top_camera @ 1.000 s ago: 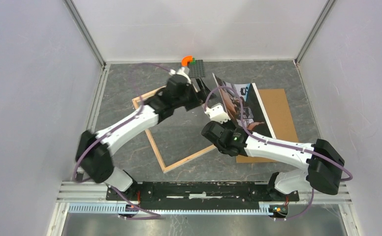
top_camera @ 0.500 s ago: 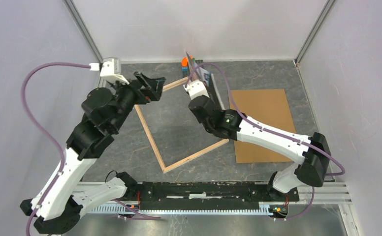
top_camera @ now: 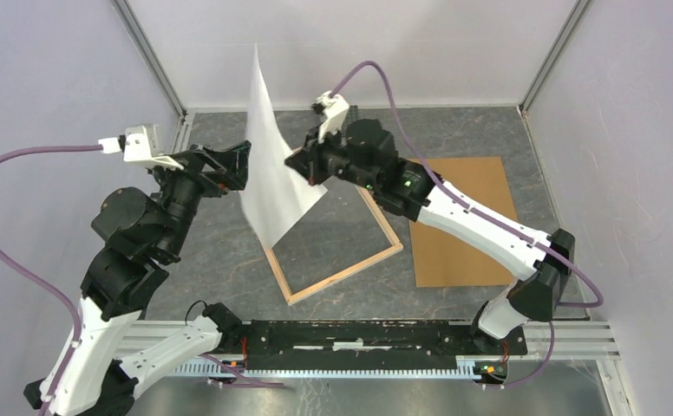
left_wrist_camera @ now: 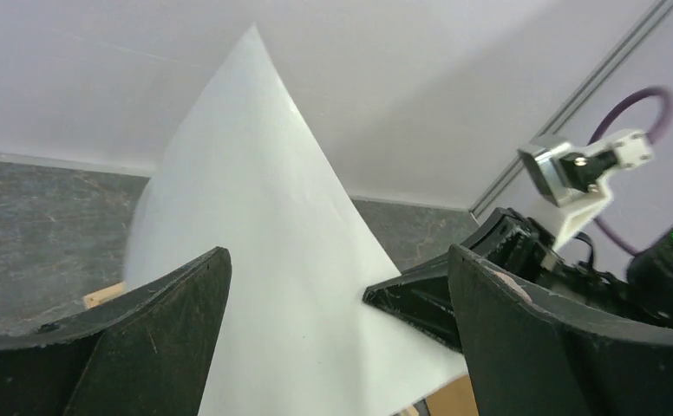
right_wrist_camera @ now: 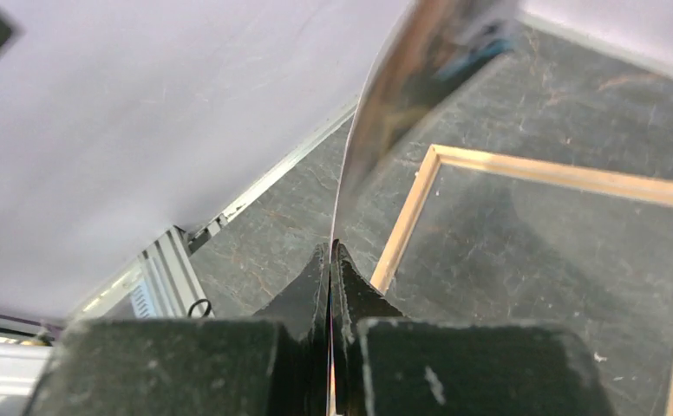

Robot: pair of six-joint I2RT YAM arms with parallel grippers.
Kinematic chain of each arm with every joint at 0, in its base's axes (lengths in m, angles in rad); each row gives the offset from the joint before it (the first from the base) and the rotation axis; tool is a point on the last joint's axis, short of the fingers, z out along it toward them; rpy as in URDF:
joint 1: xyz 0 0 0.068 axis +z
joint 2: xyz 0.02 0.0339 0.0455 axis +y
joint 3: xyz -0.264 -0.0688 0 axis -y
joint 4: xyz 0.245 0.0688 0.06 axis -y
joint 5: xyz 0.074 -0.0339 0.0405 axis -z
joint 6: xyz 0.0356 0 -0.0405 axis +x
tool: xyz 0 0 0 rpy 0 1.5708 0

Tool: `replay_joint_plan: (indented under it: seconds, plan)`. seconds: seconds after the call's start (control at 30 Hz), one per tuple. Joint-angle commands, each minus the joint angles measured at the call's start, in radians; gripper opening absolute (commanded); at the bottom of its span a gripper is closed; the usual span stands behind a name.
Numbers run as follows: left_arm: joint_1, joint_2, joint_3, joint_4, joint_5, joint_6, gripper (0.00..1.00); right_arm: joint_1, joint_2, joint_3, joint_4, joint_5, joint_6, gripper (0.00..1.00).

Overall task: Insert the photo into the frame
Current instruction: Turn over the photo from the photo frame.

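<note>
Closest to the bases: the frame (top_camera: 346, 275). Lies flat on the table (top_camera: 212, 251), turned askew, with only grey surface inside the rails, so ready to receive. Just beside its right corner, also flat: the brown backing board (top_camera: 467, 217). Stays outside the opening, so blocks nothing there.

Further back, above the far-left part of the frame: the photo (top_camera: 272, 178). Stands nearly on edge and bent, white back toward the top camera, glossy face toward the right arm. Hangs from the right gripper (right_wrist_camera: 330, 253), clenched on one edge of the sheet. Probably raised this way for swinging across and then laying down flat. Impossible to tell whether the lowest corner touches the left rail.

Opposite: the left gripper (top_camera: 231, 166). Spread wide, grasps nothing, faces the white back from close by. Seems placed to steady the free edge. Possible trouble: curling and snagging on a rail.
</note>
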Motion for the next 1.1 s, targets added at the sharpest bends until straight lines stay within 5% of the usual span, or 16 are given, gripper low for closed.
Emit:
replay_joint_plan:
  seconds: [0.0, 0.17, 0.43, 1.07]
  plan:
    - [0.0, -0.026, 0.027, 0.005, -0.058, 0.089, 1.0, -0.183, -0.037, -0.217, 0.317, -0.309, 0.267, 0.0]
    - [0.0, -0.038, -0.018, 0.019, -0.092, 0.13, 1.0, -0.339, 0.024, -0.468, 0.541, -0.496, 0.425, 0.0]
    - [-0.001, 0.015, -0.122, 0.076, -0.112, 0.203, 1.0, -0.47, 0.088, -0.745, 0.673, -0.513, 0.445, 0.0]
    - [0.012, 0.08, -0.271, 0.139, -0.038, 0.247, 1.0, -0.502, 0.037, -0.874, 0.616, -0.387, 0.382, 0.0]
